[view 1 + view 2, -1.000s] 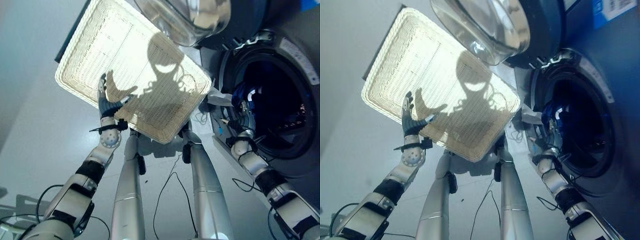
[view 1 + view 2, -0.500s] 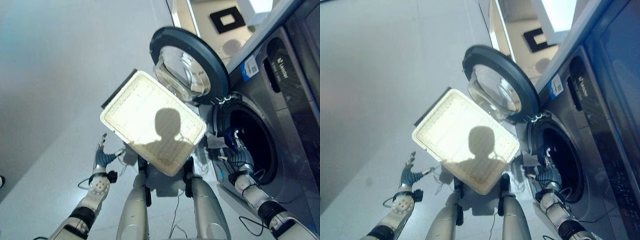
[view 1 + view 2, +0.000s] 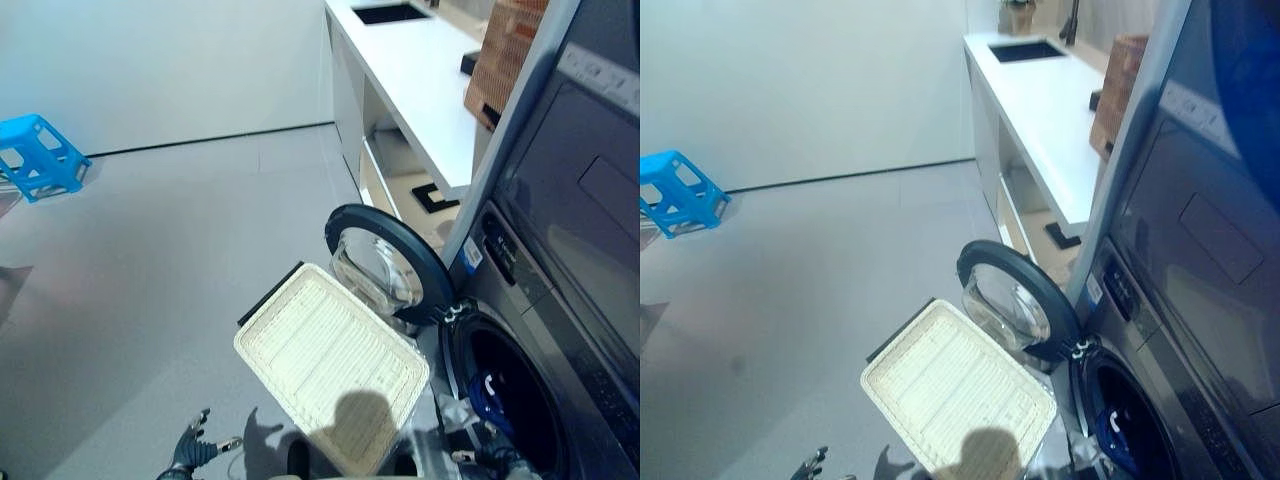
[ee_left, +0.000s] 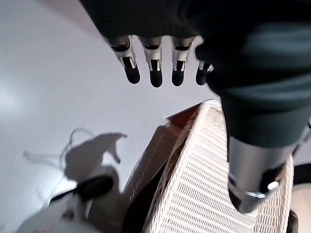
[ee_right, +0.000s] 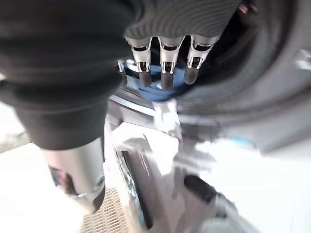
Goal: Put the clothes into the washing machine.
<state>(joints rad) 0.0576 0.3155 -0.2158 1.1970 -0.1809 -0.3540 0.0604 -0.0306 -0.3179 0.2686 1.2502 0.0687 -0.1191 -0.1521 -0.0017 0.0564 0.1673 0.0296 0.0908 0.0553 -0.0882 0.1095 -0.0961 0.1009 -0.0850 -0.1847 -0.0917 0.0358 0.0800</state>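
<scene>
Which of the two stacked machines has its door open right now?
The lower one, the washing machine: its round glass door is swung out above the white wicker basket, with blue clothes in the drum. The upper machine shows a closed flat front.

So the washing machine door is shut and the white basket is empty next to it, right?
Not quite. The washing machine door is swung open, as the left eye view shows, with something blue inside the drum. The white basket beside it is empty.
</scene>
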